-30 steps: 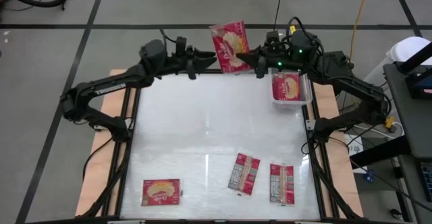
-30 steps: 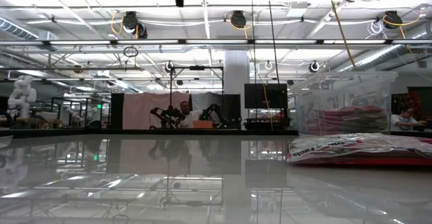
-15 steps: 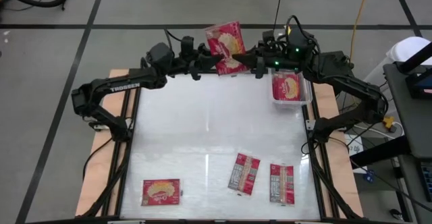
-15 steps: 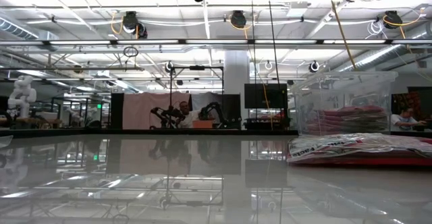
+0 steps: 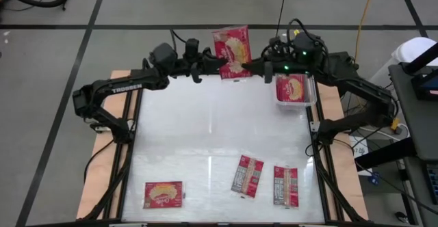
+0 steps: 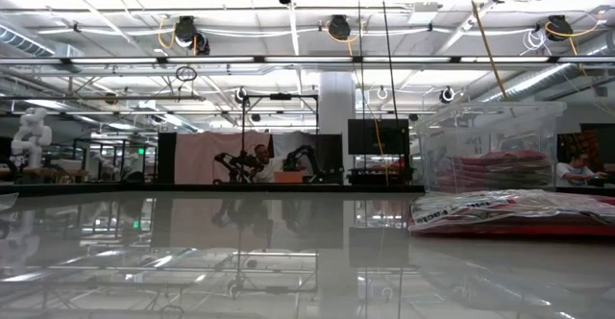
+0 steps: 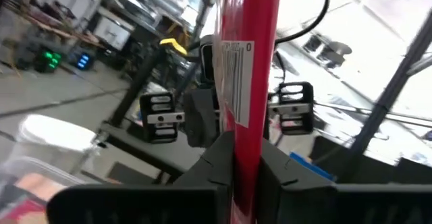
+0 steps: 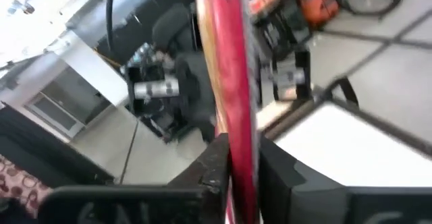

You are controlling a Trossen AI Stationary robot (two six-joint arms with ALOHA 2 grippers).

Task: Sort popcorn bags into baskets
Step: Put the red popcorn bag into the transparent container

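Observation:
One red popcorn bag (image 5: 231, 51) is held up in the air over the table's far edge, its popcorn picture toward the high camera. My left gripper (image 5: 219, 67) is shut on it from the left. My right gripper (image 5: 246, 65) comes at it from the right, its fingers narrowly apart on either side of the bag's edge (image 8: 239, 136). The clear basket (image 5: 311, 94) stands at the far right with a bag (image 5: 291, 87) lying in it. Three more bags (image 5: 163, 194) (image 5: 248, 176) (image 5: 286, 184) lie flat near the front edge. My left gripper pinches the bag's lower left edge (image 7: 247, 140) between its two fingers (image 7: 217, 166). The fingers come nearly level from the table's left. The bag stands up from the fingers, edge-on to the wrist camera, lifted clear of the table. My right gripper: whether its fingers (image 8: 217, 163) touch the bag, I cannot tell.
The white table top (image 5: 219, 124) lies bare between the far edge and the three bags at the front. The low view shows the basket (image 6: 553, 141) at the right with red bags in it, and a flat bag (image 6: 509, 213) on the table before it.
My left gripper has gone toward the table's right, up to the raised bag, and shut on its lower left edge. The bag stays aloft over the far edge and now stands a little straighter.

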